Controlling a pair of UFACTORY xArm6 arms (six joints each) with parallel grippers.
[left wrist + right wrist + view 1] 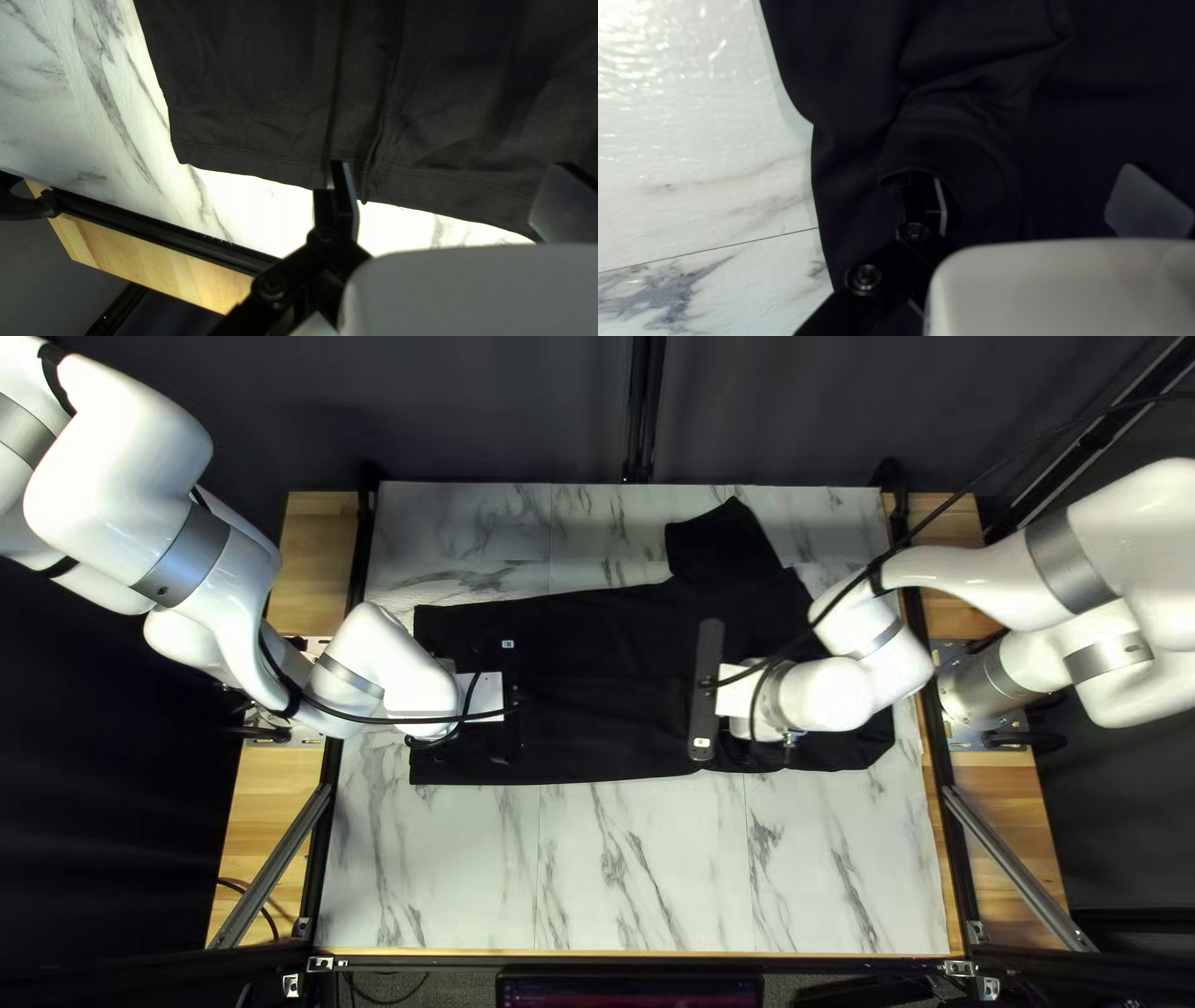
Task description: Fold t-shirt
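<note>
- Left gripper (510,709), black: fingers wide apart, one at each side in the left wrist view, over the double-stitched hem (249,157), whose edge runs between them.
- Right gripper (706,691): fingers well apart; one sits inside the curve of a ribbed band (971,152), the other over smooth cloth.
- Left arm (149,523), glossy white with grey rings: reaching in from the left edge, wrist low over the hem end.
- Right arm (1058,573), same finish: bent inward, wrist low over the shirt's other end.
- T-shirt (598,635), black: spread lengthwise across the middle of the table, lightly creased, one sleeve (722,545) pointing to the far edge.
- Table top (647,871): white, grey marble veining.
- Boards (311,560): pale wood, at both sides.
- Curtain (498,411): dark, behind.
</note>
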